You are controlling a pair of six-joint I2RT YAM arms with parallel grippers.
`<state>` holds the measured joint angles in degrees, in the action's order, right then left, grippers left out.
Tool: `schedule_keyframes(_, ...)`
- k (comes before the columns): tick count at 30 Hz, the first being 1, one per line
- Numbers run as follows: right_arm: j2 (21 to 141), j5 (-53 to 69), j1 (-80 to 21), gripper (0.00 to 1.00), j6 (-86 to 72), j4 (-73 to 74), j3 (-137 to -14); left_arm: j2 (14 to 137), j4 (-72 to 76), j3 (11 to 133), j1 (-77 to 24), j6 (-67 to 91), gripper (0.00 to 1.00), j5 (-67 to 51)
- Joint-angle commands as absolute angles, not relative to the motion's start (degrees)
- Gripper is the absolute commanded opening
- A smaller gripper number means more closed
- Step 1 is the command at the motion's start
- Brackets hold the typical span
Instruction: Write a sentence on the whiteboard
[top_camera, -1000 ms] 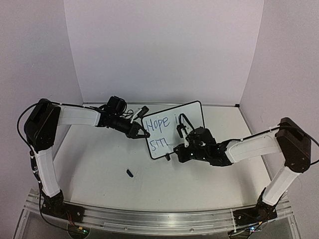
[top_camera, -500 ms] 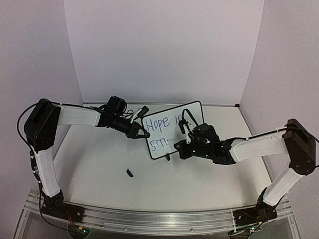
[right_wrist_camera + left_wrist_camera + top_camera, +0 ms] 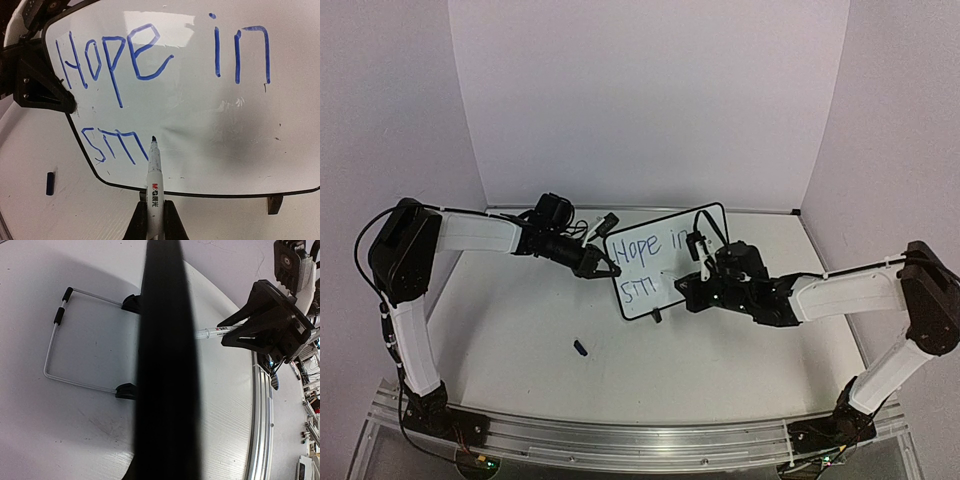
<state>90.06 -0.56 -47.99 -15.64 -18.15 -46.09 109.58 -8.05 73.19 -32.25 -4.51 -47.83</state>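
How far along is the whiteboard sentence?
Done: the sentence has its top line, "Hope in", on the whiteboard. In hand: second line shows only "sm"-like strokes; right end effector holds the marker, tip just right of them; left end effector grips the board's left edge. Left: rest of the second line.

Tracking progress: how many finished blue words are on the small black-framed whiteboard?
2 on the black-framed whiteboard: "Hope" upper left, "in" upper right; a third, lower left, is only begun.
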Motion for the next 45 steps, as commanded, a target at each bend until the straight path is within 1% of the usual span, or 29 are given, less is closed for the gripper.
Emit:
schedule_keyframes(1,90.16,-0.51,-47.39,0.00,-14.53,-18.41,-46.81,110.03,-11.12,74.89,-33.66,-4.93,0.00,-48.24)
schedule_keyframes(5,90.78,1.77,-46.75,0.00,-14.46,-18.80,-47.26,110.02,-11.16,74.90,-33.66,-4.97,0.00,-48.18)
schedule_keyframes(24,93.81,3.37,-45.70,0.00,-15.79,-18.73,-47.21,109.95,-11.28,74.97,-33.66,-5.01,0.00,-48.18)
schedule_keyframes(33,93.73,6.45,-45.79,0.00,-14.67,-18.97,-47.24,110.09,-11.25,74.98,-33.68,-5.01,0.00,-48.22)
schedule_keyframes(45,93.71,4.83,-45.79,0.00,-14.39,-20.34,-48.95,110.13,-11.25,74.97,-33.66,-5.01,0.00,-48.19)
